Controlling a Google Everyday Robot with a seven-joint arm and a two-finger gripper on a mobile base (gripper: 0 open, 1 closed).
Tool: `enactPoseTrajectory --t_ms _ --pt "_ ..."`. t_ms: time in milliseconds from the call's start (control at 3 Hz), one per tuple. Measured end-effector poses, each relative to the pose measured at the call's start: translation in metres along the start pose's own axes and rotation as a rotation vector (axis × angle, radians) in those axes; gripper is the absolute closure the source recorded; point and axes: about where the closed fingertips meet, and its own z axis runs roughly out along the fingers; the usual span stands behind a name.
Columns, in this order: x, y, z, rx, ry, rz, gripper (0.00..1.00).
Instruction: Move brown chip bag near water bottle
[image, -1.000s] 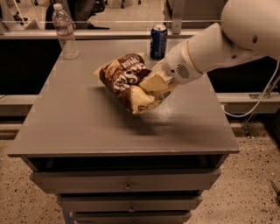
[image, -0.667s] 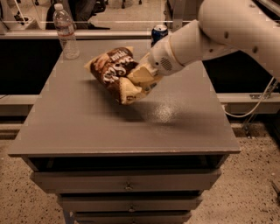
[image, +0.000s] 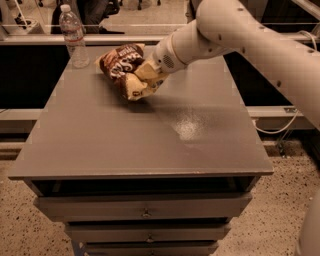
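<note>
The gripper (image: 146, 76) hangs over the far part of the table (image: 125, 150), closed on the near end of the brown chip bag (image: 119, 64). Its pale jaws pinch the bag's crumpled cream-yellow corner, and the rest of the bag sticks out from it toward the bottle. The bag looks to be carried, not resting: its dark body is tilted and a soft shadow lies on the grey top below it, though the lowest corner may be close to the surface and I cannot tell whether it touches. Behind the gripper the white arm (image: 235, 30) reaches in from the right side of the view across the back edge of the table. The water bottle (image: 73, 36) stands upright at the far corner on the left of the view, and the bag's free end is near it, with a narrow strip of tabletop showing between them; they are not touching. By my reading the pick-up and most of the carry are done, and the bag is already about as near the bottle as the task asks. What remains is to lower it onto the surface beside the bottle without knocking the bottle, let go, and draw the arm back. The drawers (image: 145, 207) beneath the top play no part.
</note>
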Motion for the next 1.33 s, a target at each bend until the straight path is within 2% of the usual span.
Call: enactPoseTrajectory --t_ms 667,1000,1333 --pt "-0.016 -0.060 0.033 0.082 -0.022 0.024 1.00" --pt "-0.027 -0.081 0.043 0.113 -0.038 0.032 1.00" --pt "-0.037 -0.093 0.054 0.126 -0.057 0.042 1.00"
